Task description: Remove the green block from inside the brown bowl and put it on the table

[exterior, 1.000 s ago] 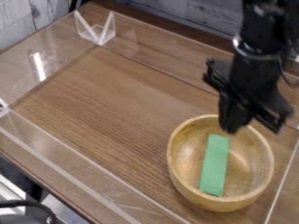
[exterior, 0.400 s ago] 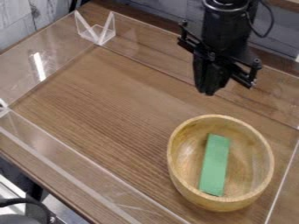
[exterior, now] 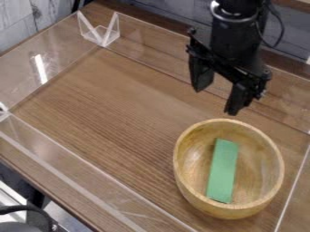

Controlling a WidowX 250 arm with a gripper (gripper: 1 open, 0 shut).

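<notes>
The green block [exterior: 224, 169] lies flat inside the brown bowl [exterior: 191, 177], a shallow tan wooden dish at the lower right of the table [exterior: 121, 104]. My black gripper [exterior: 223, 91] hangs pointing down above the table, just beyond the bowl's far rim. Its two fingers are spread apart with nothing between them. It touches neither the block nor the bowl.
Low clear acrylic walls [exterior: 54, 54] edge the wood-grain surface. A small clear acrylic stand [exterior: 100, 29] sits at the far left corner. The bowl sits close to the right wall.
The gripper moved up and left, from over the bowl to beyond its far rim. Its fingers, shut in the earlier frames, now stand open. The block has not moved.
</notes>
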